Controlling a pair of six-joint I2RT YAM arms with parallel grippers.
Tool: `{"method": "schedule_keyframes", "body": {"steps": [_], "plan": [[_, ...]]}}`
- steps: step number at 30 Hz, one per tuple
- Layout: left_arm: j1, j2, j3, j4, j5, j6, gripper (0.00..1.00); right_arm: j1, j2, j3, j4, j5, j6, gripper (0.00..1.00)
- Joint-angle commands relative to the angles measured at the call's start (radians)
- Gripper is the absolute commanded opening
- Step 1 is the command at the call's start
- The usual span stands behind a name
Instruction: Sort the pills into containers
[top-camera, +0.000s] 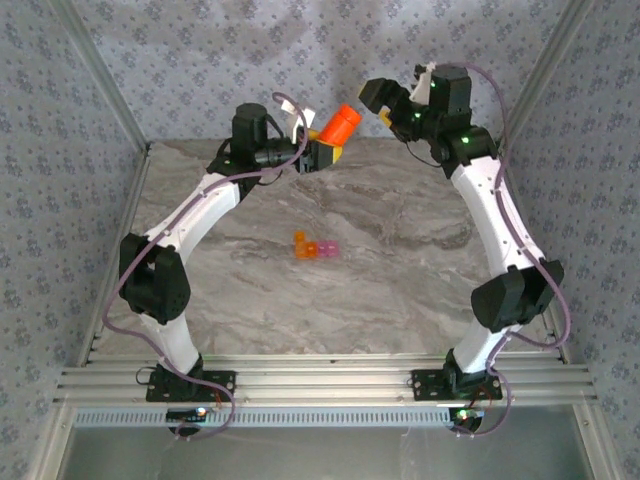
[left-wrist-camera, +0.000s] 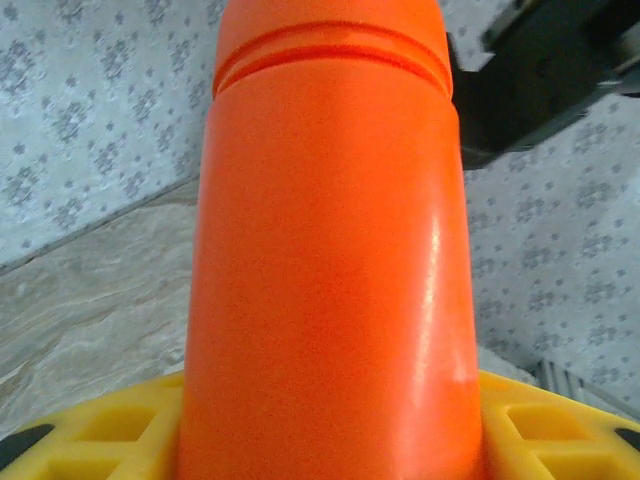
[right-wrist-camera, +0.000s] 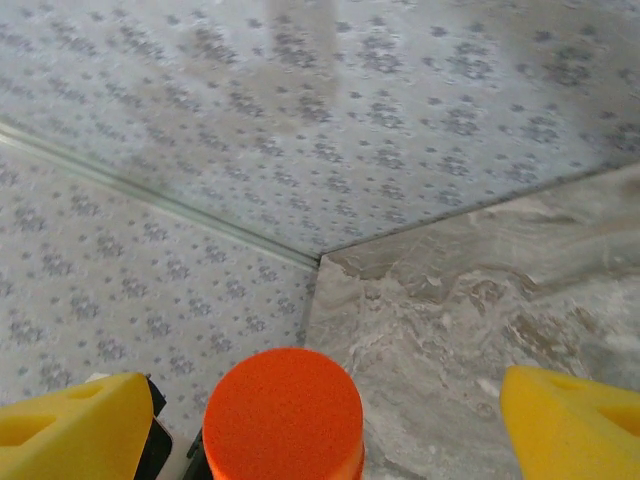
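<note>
The containers (top-camera: 315, 247) are located near the middle of the tabletop (top-camera: 420, 270), well apart from both sets of jaws. They are formed of several tiny joined translucent cubes: orange compartments in an L shape (top-camera: 302, 249) on the left and pink compartments (top-camera: 329, 247) on the right. Their contents cannot be told.

An orange bottle (left-wrist-camera: 320, 280) is clamped by the left jaws between yellow pads (left-wrist-camera: 100, 430) and is held tilted above the far part of the tabletop.

The right jaws are spread wide. The bottle's round cap (right-wrist-camera: 283, 410) is seen between them, with a gap on each side.
</note>
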Motion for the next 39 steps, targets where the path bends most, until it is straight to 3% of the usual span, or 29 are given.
{"method": "schedule_keyframes", "body": {"steps": [1, 19, 23, 27, 31, 39], "plan": [[-0.011, -0.045, 0.043, -0.084, -0.037, 0.110, 0.00, 0.009, -0.038, -0.034, -0.018, 0.081, 0.078, 0.92], [-0.052, -0.053, 0.052, -0.139, -0.065, 0.164, 0.00, 0.084, 0.032, -0.002, -0.035, 0.053, 0.075, 0.90], [-0.054, -0.057, 0.047, -0.140, -0.068, 0.165, 0.00, 0.086, 0.031, -0.003, -0.033, 0.047, 0.072, 0.84], [-0.058, -0.058, 0.045, -0.140, -0.071, 0.165, 0.00, 0.086, 0.033, -0.002, -0.033, 0.030, 0.071, 0.68], [-0.058, -0.061, 0.042, -0.136, -0.073, 0.163, 0.00, 0.088, 0.035, -0.002, -0.035, 0.009, 0.062, 0.65], [-0.052, -0.057, 0.038, -0.105, -0.065, 0.134, 0.00, 0.072, 0.043, 0.010, -0.054, -0.058, 0.010, 0.44]]}}
